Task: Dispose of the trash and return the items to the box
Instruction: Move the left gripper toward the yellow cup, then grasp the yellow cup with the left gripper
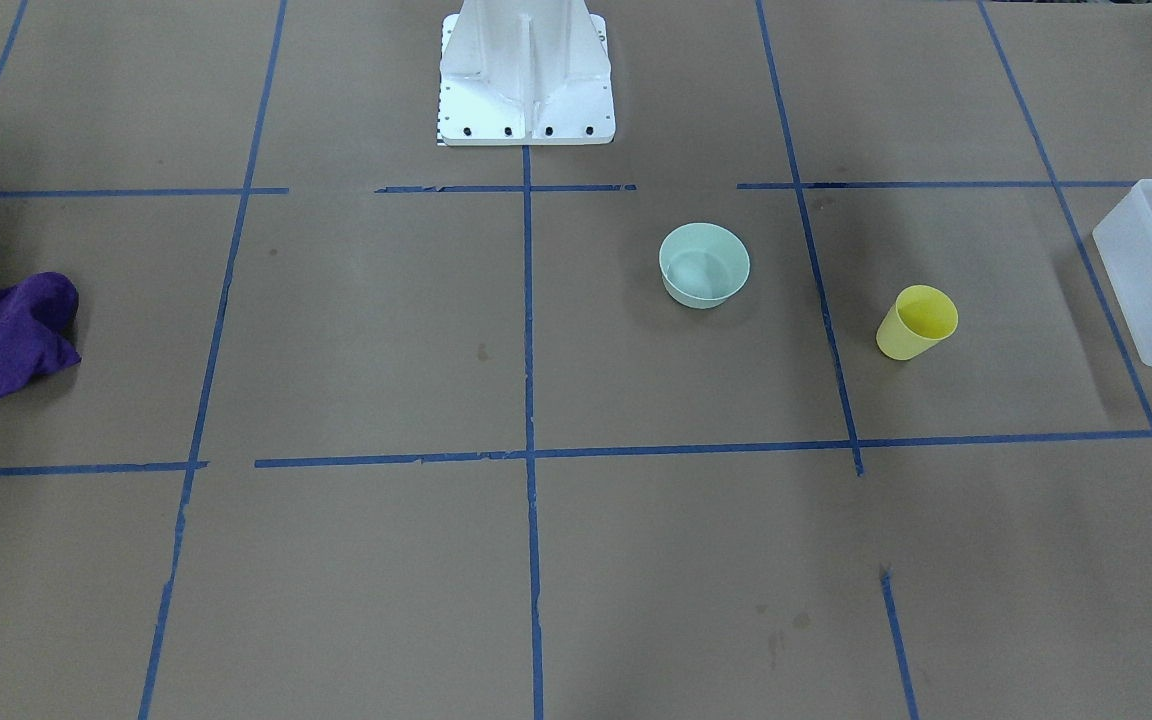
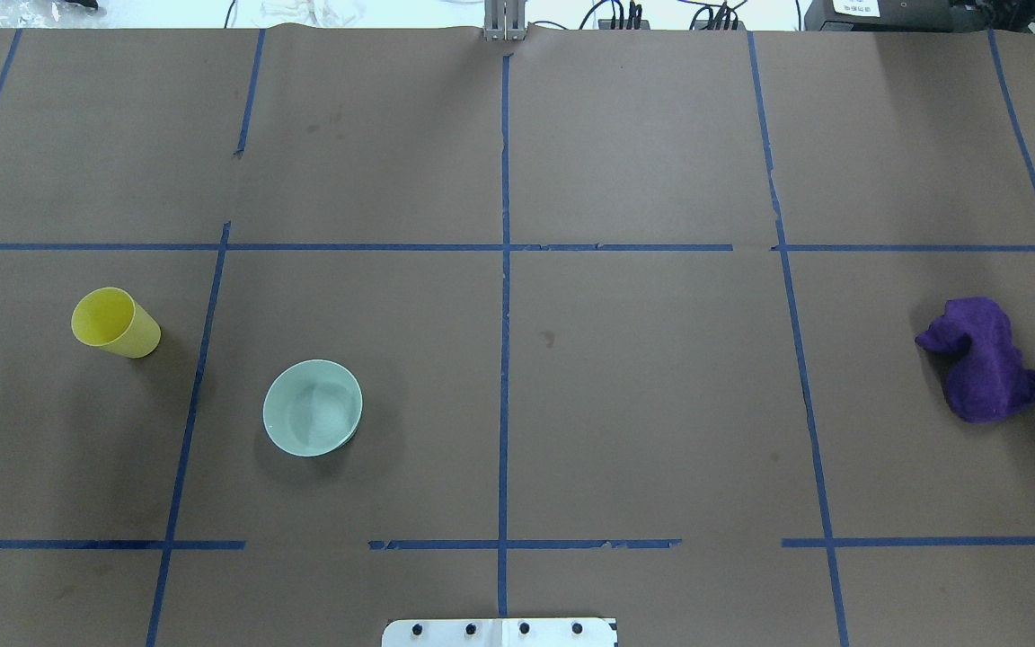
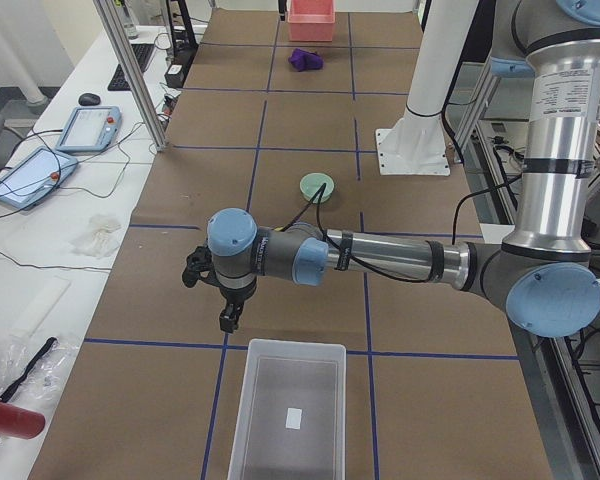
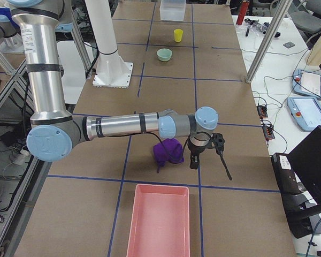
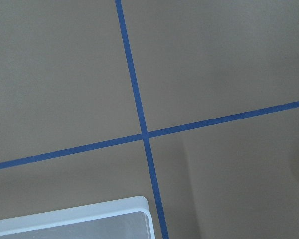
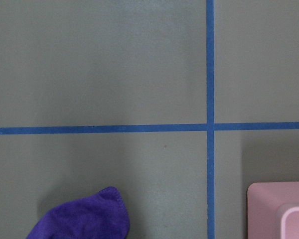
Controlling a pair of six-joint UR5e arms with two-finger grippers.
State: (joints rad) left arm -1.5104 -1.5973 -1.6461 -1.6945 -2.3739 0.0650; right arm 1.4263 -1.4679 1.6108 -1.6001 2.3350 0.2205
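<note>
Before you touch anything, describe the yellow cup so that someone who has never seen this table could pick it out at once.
On the brown table with blue tape lines, find the frosted white box at one end. Between it and the mint-green bowl stands the cup, mouth up. It alone is bright yellow, narrower and taller than the bowl.

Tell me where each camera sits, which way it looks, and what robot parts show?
Front-facing: across the table, looking down toward the white base; no arms.
Overhead: behind the robot, looking forward; base edge only; shares yellow cup, mint bowl, purple cloth with front-facing.
Exterior left: robot's left table end; left arm nearest, by clear tub.
Exterior right: opposite end; right arm nearest, by pink tray.
Left wrist: downward at tub corner; no body.
Right wrist: downward at cloth, tray corner; no body.
</note>
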